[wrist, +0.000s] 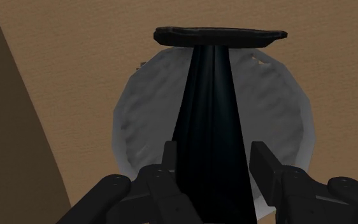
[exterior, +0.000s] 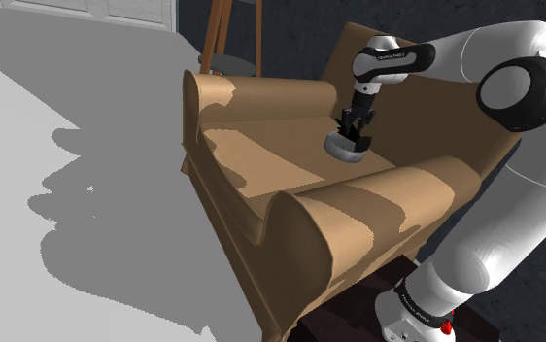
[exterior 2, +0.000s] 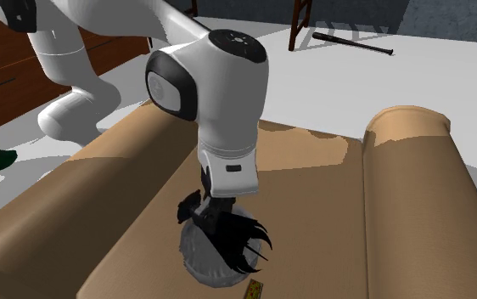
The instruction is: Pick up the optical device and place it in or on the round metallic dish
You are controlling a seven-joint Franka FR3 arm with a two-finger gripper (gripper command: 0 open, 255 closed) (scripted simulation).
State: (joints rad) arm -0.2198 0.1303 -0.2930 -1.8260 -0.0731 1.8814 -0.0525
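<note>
Over the seat of the tan cushioned sofa, the black two-finger gripper clasps the long black optical device directly above the round grey dish, so pickup and carry look done, with only lowering and release left.

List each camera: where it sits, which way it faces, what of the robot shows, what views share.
Shoulder view: beside and behind the white arm, looking down across the tan sofa; shows the arm and gripper.
Second exterior view: close above the sofa seat, looking down at the grey dish; shows the arm's wrist.
Wrist view: on the hand, looking along the fingers clasping the black device.
Shared: all three show the dish on the sofa under the gripper.
</note>
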